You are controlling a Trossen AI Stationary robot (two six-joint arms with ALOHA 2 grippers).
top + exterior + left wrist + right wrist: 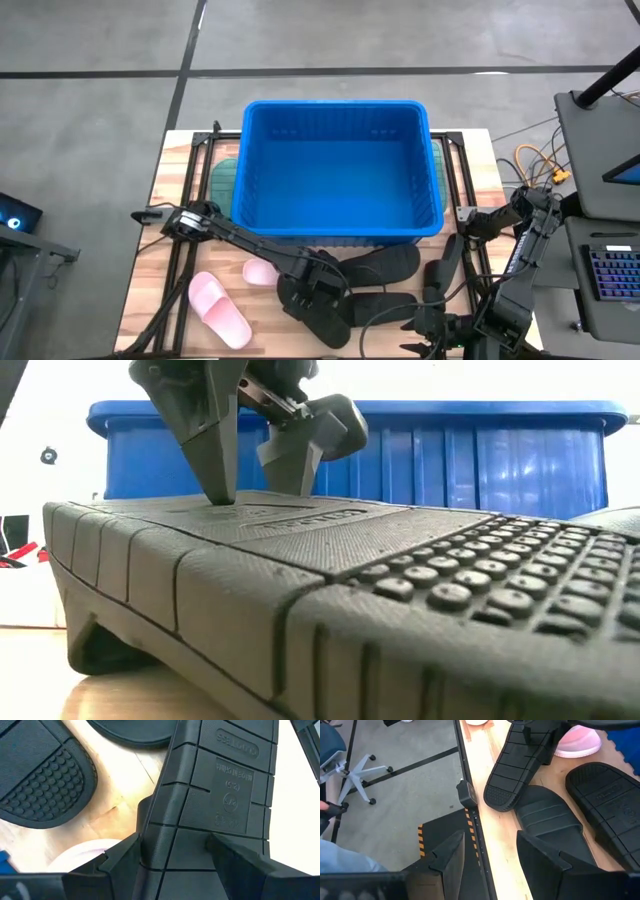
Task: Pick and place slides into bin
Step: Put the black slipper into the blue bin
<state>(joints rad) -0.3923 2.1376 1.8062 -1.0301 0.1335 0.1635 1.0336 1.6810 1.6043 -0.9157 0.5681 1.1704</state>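
Left gripper (318,296) is reaching across the near half of the table (170,240), in front of the blue bin (340,170). It is coming down onto a black slide (322,318) that is lying sole-up; in the left wrist view the two dark fingers (120,857) are standing apart over that slide's (210,795) grooved sole, with moulded lettering showing between them. Low view: the fingertips (222,470) are coming down onto the top of the sole (300,560), which is sitting tilted, its near edge lifted off the wood.

Bin is standing at the far middle of the table, and nothing is showing inside it from above. A sage green slide (222,178) is peeking out beside its left wall.

Other black slides: one (385,264) lying just in front of the bin's near wall, another (385,305) right of the one under the left gripper, a further one (447,262) towards the right arm. Two pink slides: one (220,310) lying left of the left gripper, well apart from it; the other (260,271) sitting half hidden under the left arm.

Right gripper (432,325) is hanging at the table's near right edge. Its fingers (451,855) are standing apart with nothing between them, a black slide (547,822) lying just beyond them on the wood.
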